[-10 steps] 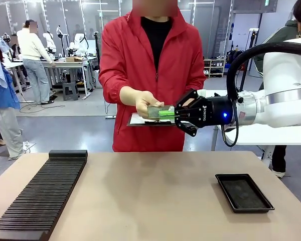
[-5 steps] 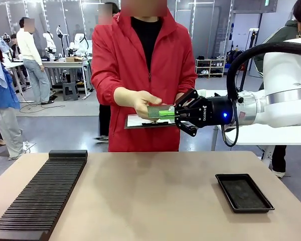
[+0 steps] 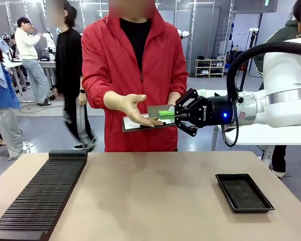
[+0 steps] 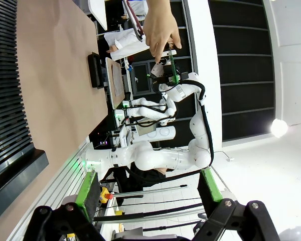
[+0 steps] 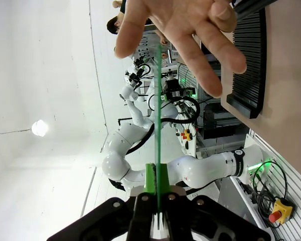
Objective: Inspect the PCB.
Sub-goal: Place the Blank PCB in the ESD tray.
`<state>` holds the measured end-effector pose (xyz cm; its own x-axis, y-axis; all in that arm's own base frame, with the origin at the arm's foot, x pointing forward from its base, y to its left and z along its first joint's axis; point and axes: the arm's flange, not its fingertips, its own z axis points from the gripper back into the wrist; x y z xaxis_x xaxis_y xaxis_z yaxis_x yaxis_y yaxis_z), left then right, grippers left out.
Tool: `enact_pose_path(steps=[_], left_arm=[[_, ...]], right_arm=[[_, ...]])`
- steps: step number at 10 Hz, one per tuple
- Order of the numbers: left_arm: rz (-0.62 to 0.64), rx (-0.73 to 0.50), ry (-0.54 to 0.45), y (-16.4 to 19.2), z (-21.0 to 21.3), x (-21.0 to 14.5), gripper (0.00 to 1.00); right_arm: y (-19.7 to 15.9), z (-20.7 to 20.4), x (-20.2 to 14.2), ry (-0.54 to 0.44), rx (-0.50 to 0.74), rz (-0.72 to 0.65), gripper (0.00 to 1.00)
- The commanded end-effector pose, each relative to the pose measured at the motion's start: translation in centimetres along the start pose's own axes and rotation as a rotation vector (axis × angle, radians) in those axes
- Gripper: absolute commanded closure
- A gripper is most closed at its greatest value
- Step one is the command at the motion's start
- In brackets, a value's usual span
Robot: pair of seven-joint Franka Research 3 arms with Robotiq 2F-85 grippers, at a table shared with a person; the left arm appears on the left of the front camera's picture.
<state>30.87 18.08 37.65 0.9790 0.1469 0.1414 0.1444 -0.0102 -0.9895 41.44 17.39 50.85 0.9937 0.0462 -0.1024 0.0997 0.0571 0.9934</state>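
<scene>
The big brown table [image 3: 155, 196] has two things on it: one long black ribbed rack [image 3: 40, 196] on the robot's left side and one shallow black tray [image 3: 244, 192] on its right side, well apart from each other. One person in a red jacket [image 3: 133, 65] stands at the far side. The right arm [image 3: 271, 103] reaches out over the far edge of the table, up in the air, probably so the person can look closely. The person's open hand [image 3: 132, 106] is held out palm up, just beside the board, maybe ready to take it. Their other hand holds one dark clipboard [image 3: 135, 123] with white paper, likely for writing notes. The right gripper [image 3: 176, 115] has its fingers squeezed tight on one end of the PCB [image 3: 159, 111], the one small thin green board, holding it flat. The left gripper [image 4: 145, 196] has its two green-padded fingers wide apart, holding nothing, off to the side waiting.
</scene>
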Motion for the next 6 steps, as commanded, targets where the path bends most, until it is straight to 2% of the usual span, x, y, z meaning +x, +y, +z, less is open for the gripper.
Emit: enact_pose_path(steps=[1, 6], left_arm=[[0.003, 0.006, 0.005, -0.31, -0.02, -0.41, 0.00], [0.003, 0.006, 0.005, -0.31, -0.02, -0.41, 0.00]], right_arm=[[0.11, -0.06, 0.02, -0.001, -0.002, 0.002, 1.00], [0.11, -0.06, 0.02, -0.001, -0.002, 0.002, 1.00]])
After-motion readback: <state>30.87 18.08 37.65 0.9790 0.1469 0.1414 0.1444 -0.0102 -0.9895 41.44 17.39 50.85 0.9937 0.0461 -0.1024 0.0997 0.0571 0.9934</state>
